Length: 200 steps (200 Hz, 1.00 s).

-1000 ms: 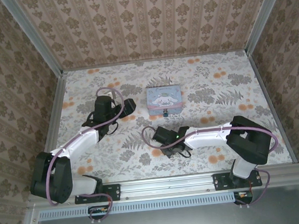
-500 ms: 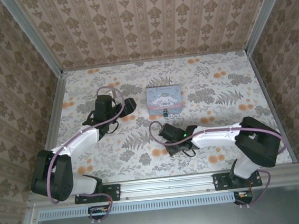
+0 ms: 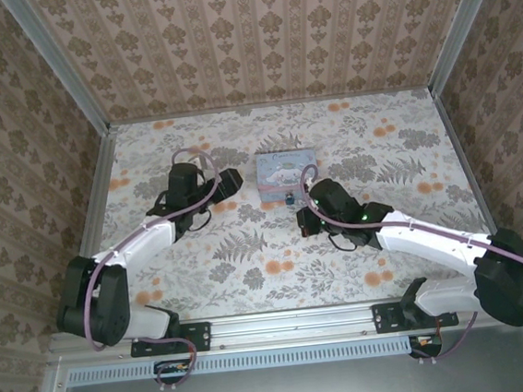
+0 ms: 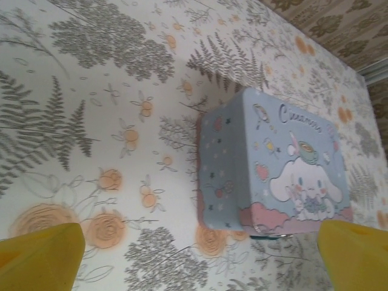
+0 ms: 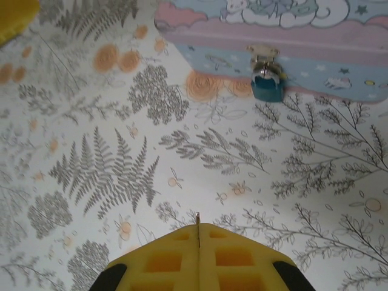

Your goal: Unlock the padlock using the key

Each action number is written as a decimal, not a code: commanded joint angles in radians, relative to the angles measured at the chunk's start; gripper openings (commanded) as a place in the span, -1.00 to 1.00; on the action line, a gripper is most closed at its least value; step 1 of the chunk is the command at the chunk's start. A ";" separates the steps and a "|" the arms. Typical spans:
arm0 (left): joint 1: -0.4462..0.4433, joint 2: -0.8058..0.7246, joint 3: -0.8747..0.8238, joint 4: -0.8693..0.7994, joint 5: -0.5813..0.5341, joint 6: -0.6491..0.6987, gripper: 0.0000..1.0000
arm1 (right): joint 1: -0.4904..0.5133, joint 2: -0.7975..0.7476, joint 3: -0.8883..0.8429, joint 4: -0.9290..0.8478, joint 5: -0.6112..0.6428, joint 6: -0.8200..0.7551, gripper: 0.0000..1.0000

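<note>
The nearer right gripper (image 5: 199,236) is clamping the thin brownish-gold key (image 5: 197,220), tip aimed at the small teal padlock (image 5: 267,86) hanging ahead on the pale blue tin (image 5: 327,76), on its near wall. The left gripper (image 4: 194,260) is gaping wide.

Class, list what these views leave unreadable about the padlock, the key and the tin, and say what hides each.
Right wrist view: the key is a thin sliver; the shut right pincer hides the rest.
Right wrist view: the padlock keyhole is too small to find.
Right wrist view: the tin lid is cut off by the top edge.
Top view: the padlock is a dark speck, shackle unreadable.
</note>
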 commanded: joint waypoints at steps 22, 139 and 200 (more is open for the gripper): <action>-0.054 0.083 0.068 0.159 0.164 -0.252 1.00 | -0.020 0.030 0.133 0.070 -0.060 0.031 -1.00; -0.134 0.276 0.006 0.694 0.214 -1.009 0.67 | -0.034 0.141 0.292 0.162 0.006 0.026 -1.00; -0.204 0.411 -0.011 0.959 0.170 -1.188 0.47 | -0.044 0.190 0.296 0.197 0.049 0.037 -1.00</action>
